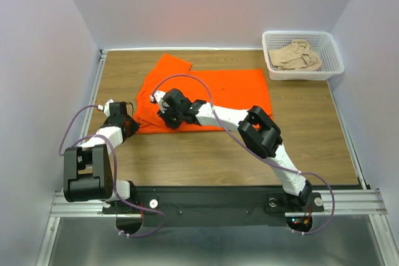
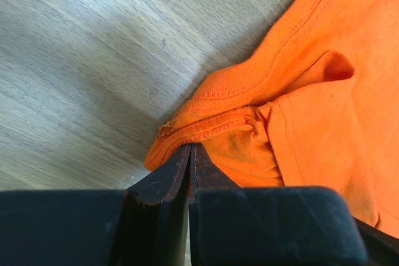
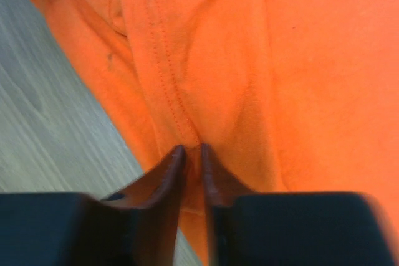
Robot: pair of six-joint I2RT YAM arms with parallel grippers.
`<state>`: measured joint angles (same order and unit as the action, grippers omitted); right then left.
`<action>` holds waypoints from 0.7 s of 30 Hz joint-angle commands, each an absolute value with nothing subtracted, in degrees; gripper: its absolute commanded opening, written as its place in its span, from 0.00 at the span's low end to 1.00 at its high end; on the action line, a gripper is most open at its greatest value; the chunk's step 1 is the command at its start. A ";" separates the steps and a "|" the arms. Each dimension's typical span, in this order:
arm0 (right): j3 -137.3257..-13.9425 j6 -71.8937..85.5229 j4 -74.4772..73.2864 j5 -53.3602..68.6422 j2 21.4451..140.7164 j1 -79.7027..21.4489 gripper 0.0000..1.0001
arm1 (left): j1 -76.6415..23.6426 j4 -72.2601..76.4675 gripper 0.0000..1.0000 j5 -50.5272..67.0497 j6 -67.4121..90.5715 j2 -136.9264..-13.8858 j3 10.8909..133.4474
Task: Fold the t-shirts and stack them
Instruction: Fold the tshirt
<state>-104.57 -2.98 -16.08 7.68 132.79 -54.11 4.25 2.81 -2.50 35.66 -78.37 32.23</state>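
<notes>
The orange t-shirt lies spread on the wooden table, its left side bunched up. My left gripper is at the shirt's near-left corner. In the left wrist view its jaws are pressed together on the stitched hem of the orange shirt. My right gripper is low over the shirt's left part. In the right wrist view it pinches a raised fold of the orange cloth by a seam. The beige-tan t-shirt lies crumpled in the basket.
A white lattice basket stands at the back right corner of the table. Bare wooden tabletop lies to the right and in front of the orange shirt. White walls close in on three sides.
</notes>
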 commanded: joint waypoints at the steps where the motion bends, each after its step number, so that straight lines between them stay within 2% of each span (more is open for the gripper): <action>1: -106.87 -4.04 -14.77 5.19 132.36 -54.67 0.16 | 4.57 2.29 0.15 -1.93 35.42 -78.93 32.52; 3: -107.14 -4.22 -14.77 4.57 132.54 -54.75 0.08 | 4.57 2.29 0.15 -1.85 35.42 -79.01 32.52; 4: -107.23 -4.31 -14.68 3.79 132.54 -54.76 0.01 | 4.57 2.20 0.15 -1.85 35.51 -79.01 32.43; 18: -112.32 -5.63 -14.68 -6.68 133.33 -51.16 0.01 | 4.48 1.85 0.15 -1.58 34.89 -78.92 32.43; 21: -113.99 -4.40 -14.76 -7.73 134.47 -49.22 0.05 | 4.48 1.76 0.15 -1.58 34.89 -79.10 32.43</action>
